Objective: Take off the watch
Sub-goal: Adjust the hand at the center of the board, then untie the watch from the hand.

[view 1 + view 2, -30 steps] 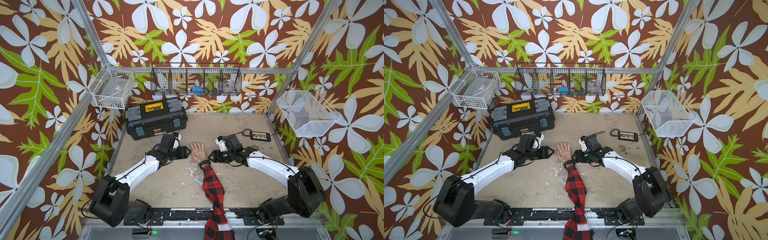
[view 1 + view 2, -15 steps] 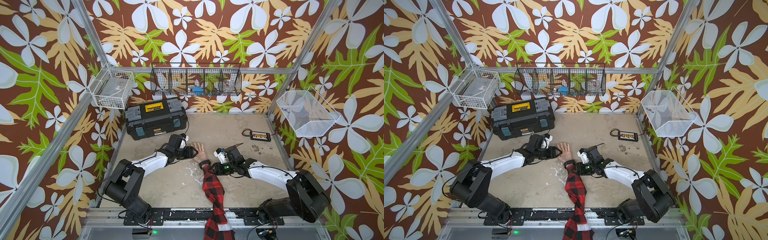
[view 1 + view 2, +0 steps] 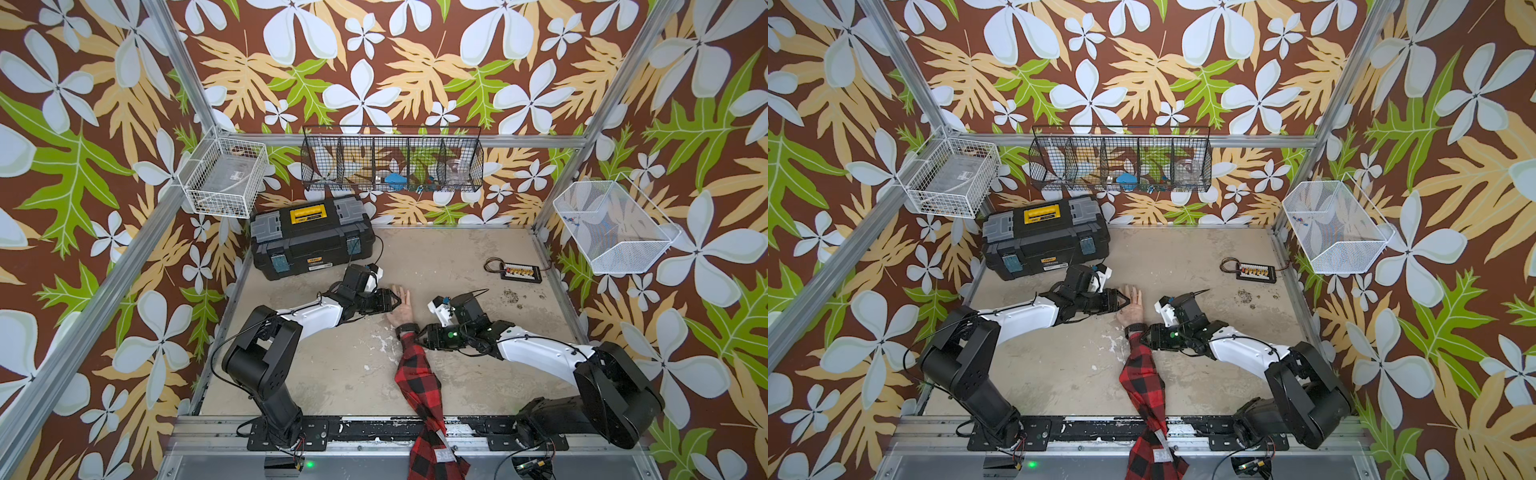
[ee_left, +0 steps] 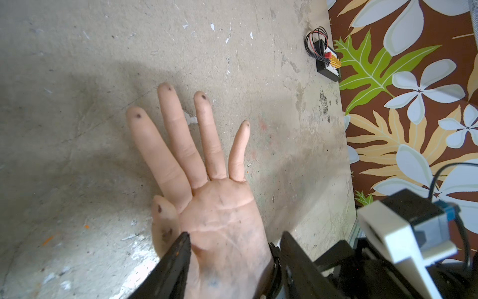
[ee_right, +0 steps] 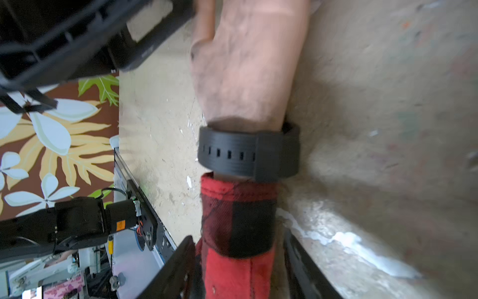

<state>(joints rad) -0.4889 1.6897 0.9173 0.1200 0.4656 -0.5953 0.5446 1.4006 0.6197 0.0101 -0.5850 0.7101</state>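
Note:
A flesh-coloured dummy hand (image 3: 401,309) (image 3: 1132,311) lies palm up on the table, its arm in a red-and-black plaid sleeve (image 3: 415,374). The black watch (image 5: 248,152) is strapped round the wrist (image 3: 405,329) (image 3: 1133,330), with its holed strap facing up and its case hidden. My left gripper (image 4: 234,236) (image 3: 392,301) comes in from the left and is part open across the heel of the palm (image 4: 219,220), one fingertip denting it by the thumb. My right gripper (image 5: 238,236) (image 3: 417,334) stands open astride the sleeve (image 5: 238,207), just behind the watch.
A black toolbox (image 3: 311,239) stands at the back left of the table. A small connector board with looped wires (image 3: 519,272) lies at the back right. Wire baskets hang on the walls: a white one (image 3: 224,176), a black one (image 3: 392,164) and another white one (image 3: 611,226).
My left gripper slid right onto the hand and its jaws narrowed. My right gripper moved from beside the hand toward the front, coming astride the sleeve below the watch.

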